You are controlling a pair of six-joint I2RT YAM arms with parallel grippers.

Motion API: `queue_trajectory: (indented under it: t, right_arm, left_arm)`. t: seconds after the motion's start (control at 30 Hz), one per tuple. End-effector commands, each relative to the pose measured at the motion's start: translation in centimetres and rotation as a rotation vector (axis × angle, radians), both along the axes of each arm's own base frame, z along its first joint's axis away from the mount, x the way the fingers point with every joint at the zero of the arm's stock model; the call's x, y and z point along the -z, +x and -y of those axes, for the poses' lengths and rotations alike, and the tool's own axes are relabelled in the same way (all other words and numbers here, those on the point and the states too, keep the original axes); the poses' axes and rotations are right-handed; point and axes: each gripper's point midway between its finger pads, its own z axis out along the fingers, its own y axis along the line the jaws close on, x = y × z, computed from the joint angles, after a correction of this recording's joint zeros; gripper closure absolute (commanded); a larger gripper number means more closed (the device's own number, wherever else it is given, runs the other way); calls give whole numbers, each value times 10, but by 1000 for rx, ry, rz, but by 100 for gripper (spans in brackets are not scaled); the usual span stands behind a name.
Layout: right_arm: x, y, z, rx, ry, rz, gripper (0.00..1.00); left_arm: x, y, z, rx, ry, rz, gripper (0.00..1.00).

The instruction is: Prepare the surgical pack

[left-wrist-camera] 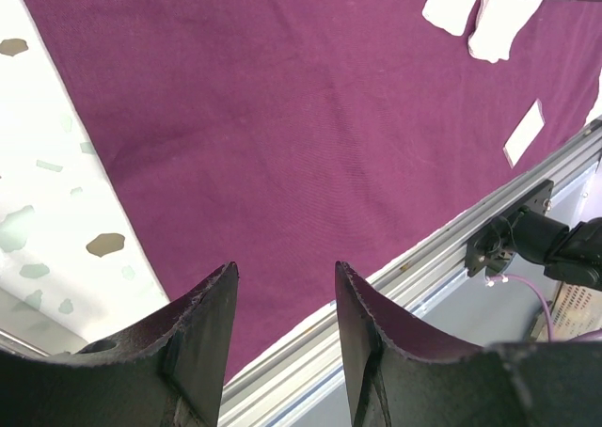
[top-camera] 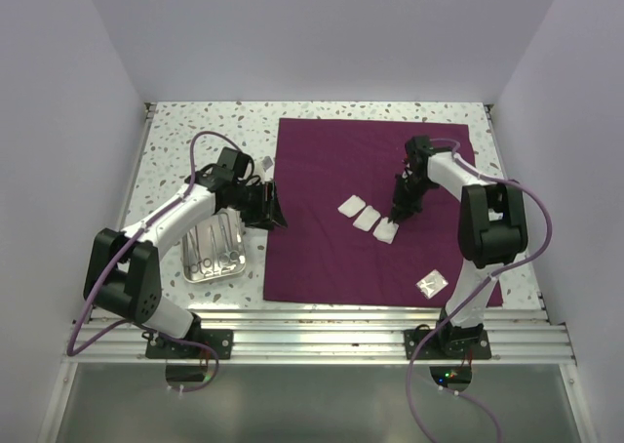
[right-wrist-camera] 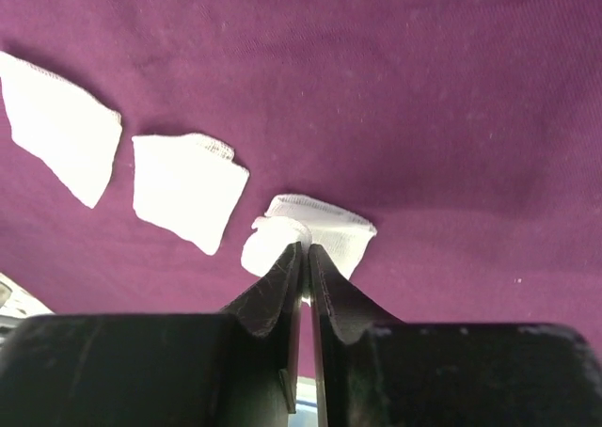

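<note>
The maroon cloth [top-camera: 331, 258] of the surgical pack lies flat and spread open. On it, three white gauze squares form a diagonal row [top-camera: 349, 206] [top-camera: 367, 219] [top-camera: 386, 231]. My right gripper [right-wrist-camera: 307, 248] points down at the nearest one, its jaws almost together, pinching a bunched edge of that gauze square [right-wrist-camera: 334, 229]. The two others [right-wrist-camera: 56, 126] [right-wrist-camera: 183, 187] lie flat to its left. My left gripper [left-wrist-camera: 282, 269] hangs open and holds nothing, over the cloth's left edge [left-wrist-camera: 282, 117]. The steel tray [top-camera: 191, 275] with silver instruments [top-camera: 216, 248] sits left of the cloth.
A small clear packet [top-camera: 430, 284] lies on the cloth's near right corner. The aluminium rail [left-wrist-camera: 423, 267] runs along the near edge of the speckled tabletop [top-camera: 195, 131]. White walls close in the table on three sides.
</note>
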Motion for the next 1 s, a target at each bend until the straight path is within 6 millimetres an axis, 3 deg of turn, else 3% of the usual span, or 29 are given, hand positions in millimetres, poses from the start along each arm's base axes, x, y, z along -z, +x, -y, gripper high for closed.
queue_trajectory:
  t: [0.0, 0.23, 0.53, 0.67, 0.97]
  right_arm:
    - [-19, -2, -3, 18, 8, 9, 90]
    - [-12, -12, 0, 17, -13, -43, 91]
    - [-3, 3, 6, -1, -48, -7, 83]
    - [-4, 12, 7, -15, -57, 15, 72]
    - [-22, 5, 20, -48, -121, 27, 49]
  left_arm:
    - [-12, 5, 8, 14, -43, 41, 50]
    - [-11, 3, 8, 12, -45, 38, 50]
    - [-11, 3, 8, 12, -46, 36, 51]
    - [-10, 2, 9, 14, -47, 32, 50]
    - [-11, 3, 8, 10, -47, 36, 50]
